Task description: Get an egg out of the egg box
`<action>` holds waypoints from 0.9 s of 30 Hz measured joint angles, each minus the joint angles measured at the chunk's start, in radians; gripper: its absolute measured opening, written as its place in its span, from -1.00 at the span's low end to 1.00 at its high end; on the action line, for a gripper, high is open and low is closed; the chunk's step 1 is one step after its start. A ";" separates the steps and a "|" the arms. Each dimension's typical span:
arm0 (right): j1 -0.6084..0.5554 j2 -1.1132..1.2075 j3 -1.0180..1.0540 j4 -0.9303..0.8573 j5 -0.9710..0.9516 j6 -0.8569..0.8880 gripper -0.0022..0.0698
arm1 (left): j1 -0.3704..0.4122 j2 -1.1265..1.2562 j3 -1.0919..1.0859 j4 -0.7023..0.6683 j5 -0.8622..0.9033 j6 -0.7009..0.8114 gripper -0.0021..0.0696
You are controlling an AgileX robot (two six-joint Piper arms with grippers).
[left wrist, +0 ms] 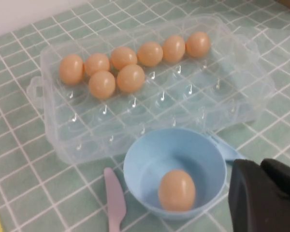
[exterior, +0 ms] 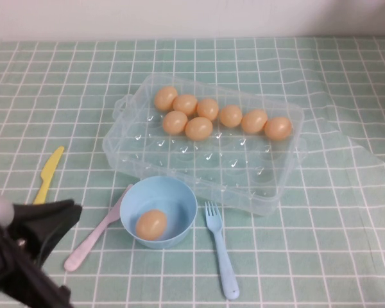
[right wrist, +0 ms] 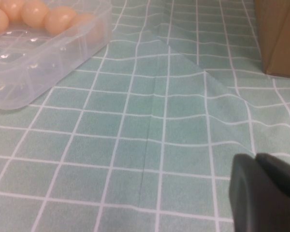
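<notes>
The clear egg box (exterior: 125, 138) on the tabletop holds eight eggs; one egg (exterior: 151, 224) already lies in the light-blue bowl (exterior: 179, 196) just beside it, so the task looks done. The left gripper (exterior: 54, 221) hangs near the bowl holding nothing, the right gripper (right wrist: 266, 193) sits well apart, and I cannot tell how far either's jaws are open.

The egg box (exterior: 279, 186) is clear, glossy plastic with a dimpled base that catches small white glints. Each egg (exterior: 151, 224) has a smooth, faintly shiny tan-orange shell. The bowl (exterior: 179, 196) is smooth light-blue plastic, softly matt, like the blue fork (exterior: 219, 256), pink knife (exterior: 90, 240) and yellow knife (exterior: 48, 174). The checked tablecloth (exterior: 346, 212) looks like thin creased cloth, matt. The left gripper (exterior: 42, 234), low on the robot's left, is matt black plastic.
</notes>
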 joint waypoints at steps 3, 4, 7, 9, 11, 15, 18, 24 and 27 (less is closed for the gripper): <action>0.000 0.000 0.000 0.000 0.000 0.000 -0.99 | 0.000 -0.056 0.050 0.079 0.002 0.000 -0.94; 0.000 0.000 0.000 0.000 0.000 0.000 -0.99 | 0.000 -0.066 0.056 0.097 0.002 0.000 -0.94; 0.000 0.000 0.000 0.000 0.000 0.000 -0.99 | 0.000 -0.074 0.061 0.131 0.000 0.000 -0.94; 0.000 0.000 0.000 0.000 0.000 0.000 -0.99 | 0.000 -0.074 0.063 0.136 -0.002 -0.004 -0.94; 0.000 0.000 0.000 0.000 0.000 0.000 -0.99 | 0.000 -0.074 0.064 0.138 -0.004 -0.011 -0.94; 0.000 0.000 0.000 0.000 0.000 0.000 -0.99 | 0.000 -0.074 0.064 0.123 -0.008 -0.030 -0.94; 0.000 0.000 0.000 0.000 0.000 0.000 -0.99 | 0.000 -0.074 0.069 0.106 -0.016 -0.055 -0.94; 0.000 0.000 0.000 0.000 0.000 0.000 -0.99 | 0.005 -0.134 0.175 0.041 -0.256 0.013 -0.94; 0.000 0.000 0.000 0.000 0.000 0.000 -0.99 | 0.036 -0.225 0.289 -0.070 -0.458 0.121 -0.94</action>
